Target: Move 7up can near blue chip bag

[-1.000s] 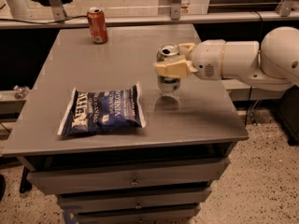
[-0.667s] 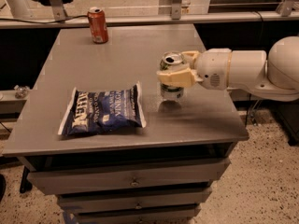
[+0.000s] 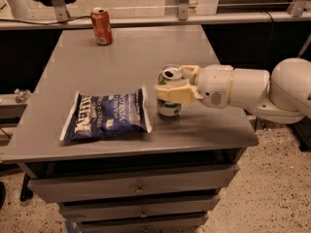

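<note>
The 7up can [image 3: 169, 106], green and white with a silver top, stands upright just right of the blue chip bag [image 3: 107, 115], its base at or just above the table surface. My gripper [image 3: 170, 83] reaches in from the right, and its cream fingers [image 3: 176, 93] are shut around the can's upper half. The navy bag with white lettering lies flat near the table's front left. A small gap separates the can from the bag's right edge.
A red-orange can [image 3: 101, 26] stands at the back left of the grey table [image 3: 146, 52]. Drawers sit under the tabletop. The table's right edge lies under my arm [image 3: 252, 86]. A rail runs behind the table.
My gripper has carried the 7up can down and slightly left, closer to the chip bag and the table surface. The bag and the red-orange can have not moved.
</note>
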{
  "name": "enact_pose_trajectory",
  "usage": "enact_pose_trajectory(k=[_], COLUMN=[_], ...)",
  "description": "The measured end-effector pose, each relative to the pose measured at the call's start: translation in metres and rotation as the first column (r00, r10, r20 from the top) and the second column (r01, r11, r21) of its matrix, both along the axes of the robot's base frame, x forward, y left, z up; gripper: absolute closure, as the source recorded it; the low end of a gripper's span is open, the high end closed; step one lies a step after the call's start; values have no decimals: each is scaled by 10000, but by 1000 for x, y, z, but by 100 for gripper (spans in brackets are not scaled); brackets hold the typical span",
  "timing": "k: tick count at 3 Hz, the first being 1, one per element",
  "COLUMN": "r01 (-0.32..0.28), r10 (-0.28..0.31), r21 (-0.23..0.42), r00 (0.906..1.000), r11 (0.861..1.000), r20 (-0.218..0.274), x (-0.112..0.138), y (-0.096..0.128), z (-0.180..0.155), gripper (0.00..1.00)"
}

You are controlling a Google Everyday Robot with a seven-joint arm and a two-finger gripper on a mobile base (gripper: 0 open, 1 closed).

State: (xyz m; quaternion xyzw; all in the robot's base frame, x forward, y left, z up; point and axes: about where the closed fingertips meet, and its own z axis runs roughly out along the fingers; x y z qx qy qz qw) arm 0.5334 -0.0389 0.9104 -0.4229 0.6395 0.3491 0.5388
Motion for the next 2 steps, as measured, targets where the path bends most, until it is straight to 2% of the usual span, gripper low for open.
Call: enact_pose_trajectory(k=[1, 2], r01=[-194, -457], r10=[196, 461], r21=[159, 199], r00=[9997, 9987], r11=[9997, 9988], r20=[-133, -220], x=[-8, -14], y=[9, 16], z=[-4, -6], gripper=[82, 59])
